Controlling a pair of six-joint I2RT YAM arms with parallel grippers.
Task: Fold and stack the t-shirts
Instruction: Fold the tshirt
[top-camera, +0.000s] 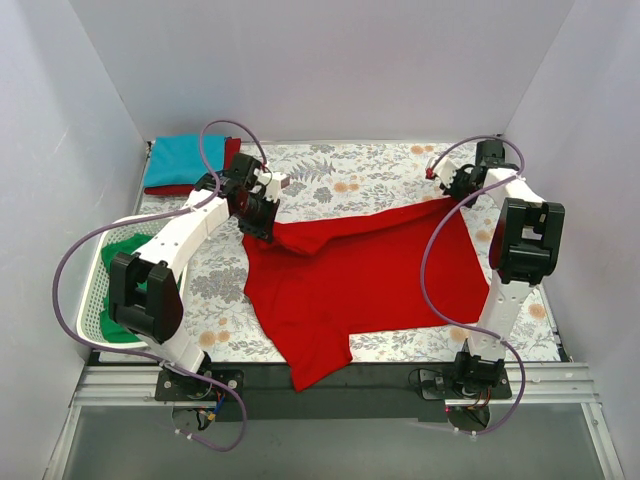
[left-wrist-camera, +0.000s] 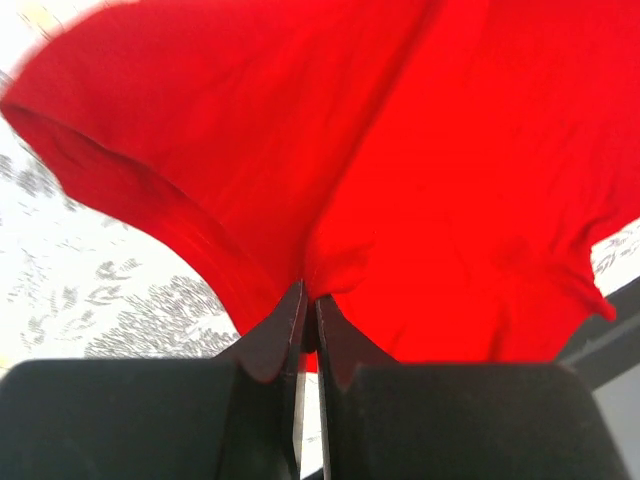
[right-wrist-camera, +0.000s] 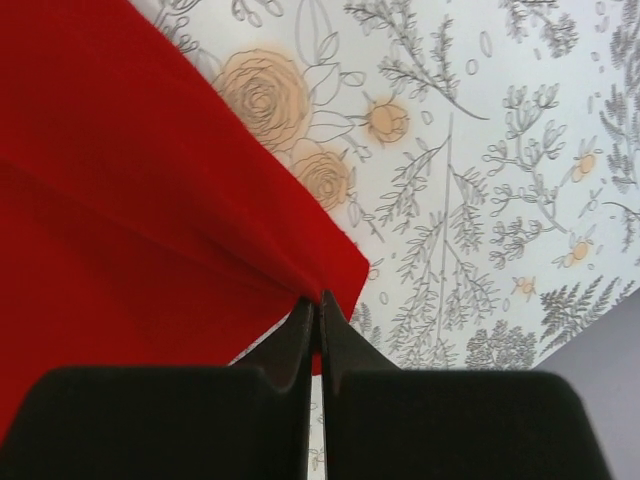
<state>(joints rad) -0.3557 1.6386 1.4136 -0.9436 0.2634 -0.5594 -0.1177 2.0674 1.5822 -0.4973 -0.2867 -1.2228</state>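
We see a white lattice basket (top-camera: 92, 300) at the left edge of the table (top-camera: 350, 175), with a green t-shirt (top-camera: 128, 255) bunched inside it. At the far left corner, outside the basket, a folded teal t-shirt (top-camera: 185, 160) lies on top of a darker red t-shirt (top-camera: 232, 152). The bright red t-shirt (top-camera: 370, 280) is spread over the middle of the floral cloth. Its far edge is stretched left to right between the two grippers, and one end droops over the near edge of the table. The left arm (top-camera: 185, 232) bends its elbow above the basket and reaches rightward. The left gripper (left-wrist-camera: 309, 300) has its fingers pressed together, pinching a gathered fold of the red cloth. The right arm (top-camera: 520, 250) rises along the right side and turns its wrist inward at the far end. The right gripper (right-wrist-camera: 318, 303) has its fingers pinched shut on a corner of the same shirt.
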